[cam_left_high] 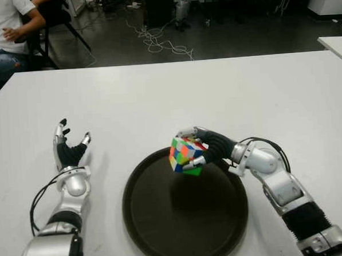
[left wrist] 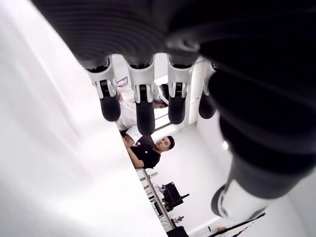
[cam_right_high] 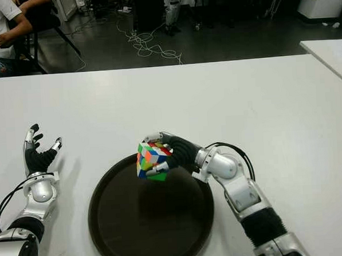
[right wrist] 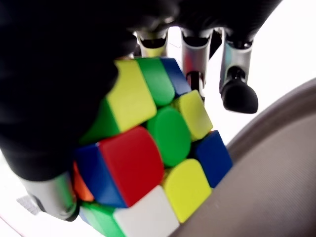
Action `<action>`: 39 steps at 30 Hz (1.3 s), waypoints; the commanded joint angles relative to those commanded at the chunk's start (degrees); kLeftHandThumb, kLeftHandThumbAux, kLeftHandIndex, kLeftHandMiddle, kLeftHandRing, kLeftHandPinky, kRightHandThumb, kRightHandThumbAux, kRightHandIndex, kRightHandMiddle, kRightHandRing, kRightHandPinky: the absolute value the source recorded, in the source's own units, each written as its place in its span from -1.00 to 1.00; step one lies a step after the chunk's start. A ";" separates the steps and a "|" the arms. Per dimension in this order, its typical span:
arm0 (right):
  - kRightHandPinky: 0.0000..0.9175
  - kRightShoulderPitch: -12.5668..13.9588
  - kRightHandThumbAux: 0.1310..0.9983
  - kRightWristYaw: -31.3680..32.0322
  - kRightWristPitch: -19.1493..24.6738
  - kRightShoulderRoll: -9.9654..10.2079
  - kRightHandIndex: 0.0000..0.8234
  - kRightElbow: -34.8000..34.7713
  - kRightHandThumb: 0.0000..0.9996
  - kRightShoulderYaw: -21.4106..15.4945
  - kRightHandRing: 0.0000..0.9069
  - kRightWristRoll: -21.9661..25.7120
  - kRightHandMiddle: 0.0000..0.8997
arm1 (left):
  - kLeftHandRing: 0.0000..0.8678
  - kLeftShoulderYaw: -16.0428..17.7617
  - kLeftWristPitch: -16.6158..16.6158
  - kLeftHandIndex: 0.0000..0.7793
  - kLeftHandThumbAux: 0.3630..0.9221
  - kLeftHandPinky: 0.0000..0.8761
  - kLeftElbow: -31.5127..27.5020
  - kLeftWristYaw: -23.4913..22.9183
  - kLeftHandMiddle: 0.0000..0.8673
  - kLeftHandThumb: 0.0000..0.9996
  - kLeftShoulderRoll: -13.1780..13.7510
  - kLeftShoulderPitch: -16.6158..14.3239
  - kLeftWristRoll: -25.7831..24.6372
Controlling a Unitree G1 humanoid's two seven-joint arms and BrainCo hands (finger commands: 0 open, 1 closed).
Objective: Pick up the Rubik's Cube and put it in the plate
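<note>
Now right hand holds Rubik's Cube above plate.

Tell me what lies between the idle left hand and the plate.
Nothing: in the left eye view only bare white table separates the open left hand from the dark plate. The right hand holds the Rubik's Cube above the plate's far rim.

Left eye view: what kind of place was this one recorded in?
Probably a robotics lab or workshop. A plain white table serves as the work surface, loose cables trail across the dark floor behind it, and a seated person waits at the far left corner.
</note>
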 joint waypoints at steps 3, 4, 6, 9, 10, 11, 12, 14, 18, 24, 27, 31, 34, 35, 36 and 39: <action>0.77 -0.63 0.56 1.20 1.95 -1.56 0.68 -1.61 -0.60 1.06 0.81 -1.64 0.81 | -0.72 -0.05 -0.19 -0.73 0.35 -0.77 0.00 0.22 -0.71 -1.00 0.02 -0.02 0.10; 0.77 -0.77 0.57 1.21 2.10 -1.91 0.68 -1.97 -0.60 1.40 0.81 -2.44 0.81 | -0.72 -0.13 -0.38 -0.72 0.35 -0.76 -0.06 0.26 -0.71 -1.00 0.02 0.01 0.19; 0.77 -0.92 0.58 1.14 2.37 -2.35 0.69 -2.53 -0.62 1.84 0.81 -3.50 0.81 | -0.70 -0.25 -0.66 -0.71 0.36 -0.73 -0.16 0.29 -0.70 -1.00 0.03 0.04 0.33; 0.76 -1.13 0.59 0.78 2.90 -2.95 0.69 -3.32 -0.63 2.51 0.80 -5.13 0.81 | -0.69 -0.38 -1.09 -0.70 0.39 -0.72 -0.23 0.22 -0.69 -1.00 0.11 0.13 0.50; 0.76 -1.22 0.59 0.53 2.96 -3.15 0.69 -3.53 -0.63 2.78 0.80 -5.85 0.81 | -0.69 -0.41 -1.21 -0.70 0.39 -0.73 -0.24 0.19 -0.69 -1.00 0.13 0.15 0.54; 0.76 -1.26 0.60 0.37 2.98 -3.30 0.69 -3.67 -0.64 2.93 0.80 -6.32 0.81 | -0.69 -0.45 -1.28 -0.69 0.41 -0.73 -0.24 0.21 -0.68 -1.00 0.12 0.15 0.57; 0.76 -1.43 0.60 0.21 2.65 -3.53 0.69 -3.68 -0.64 3.20 0.80 -7.06 0.80 | -0.69 -0.42 -1.42 -0.68 0.42 -0.74 -0.23 0.11 -0.68 -1.00 0.09 0.14 0.50; 0.75 -1.99 0.62 -0.15 1.69 -3.87 0.68 -3.20 -0.66 3.92 0.80 -8.77 0.80 | -0.69 -0.35 -1.66 -0.68 0.40 -0.73 -0.21 -0.14 -0.69 -1.00 0.06 0.14 0.36; 0.75 -2.52 0.64 -0.21 0.48 -4.73 0.67 -2.91 -0.70 4.84 0.80 -10.90 0.80 | -0.68 -0.29 -1.80 -0.69 0.38 -0.73 -0.08 -0.31 -0.69 -1.00 0.13 0.14 0.26; 0.83 -4.18 0.69 0.57 -1.48 -6.19 0.70 -2.17 -0.71 6.62 0.84 -14.30 0.84 | -0.72 -0.27 -1.44 -0.73 0.35 -0.77 0.13 -0.12 -0.72 -1.00 0.11 0.10 0.28; 0.85 -5.63 0.70 2.45 -2.73 -7.43 0.74 -1.51 -0.69 7.99 0.87 -15.44 0.87 | -0.73 -0.42 -1.30 -0.72 0.38 -0.79 -0.05 0.42 -0.72 -1.00 0.06 0.17 0.52; 0.88 -6.32 0.70 3.13 -3.66 -7.89 0.78 -0.91 -0.67 8.56 0.90 -15.94 0.90 | -0.71 -0.51 -1.17 -0.69 0.39 -0.78 -0.07 0.54 -0.69 -1.00 0.05 0.16 0.64; 0.88 -6.42 0.70 2.90 -4.28 -7.95 0.80 -0.53 -0.66 8.69 0.91 -16.09 0.91 | -0.68 -0.59 -1.11 -0.68 0.39 -0.75 -0.05 0.65 -0.67 -1.00 0.08 0.13 0.72; 0.88 -6.40 0.70 2.75 -4.54 -7.98 0.81 -0.46 -0.66 8.73 0.91 -16.17 0.91 | -0.67 -0.63 -1.12 -0.67 0.38 -0.74 -0.05 0.72 -0.67 -1.00 0.07 0.12 0.75; 0.88 -6.38 0.70 2.65 -4.72 -8.00 0.82 -0.40 -0.67 8.76 0.91 -16.24 0.91 | -0.67 -0.66 -1.12 -0.68 0.38 -0.74 -0.05 0.77 -0.67 -1.00 0.06 0.10 0.76; 0.86 -6.22 0.71 2.06 -6.00 -7.92 0.83 -0.04 -0.69 8.59 0.91 -16.05 0.90 | -0.68 -0.75 -1.04 -0.68 0.36 -0.75 -0.11 0.93 -0.68 -1.00 0.05 0.09 0.78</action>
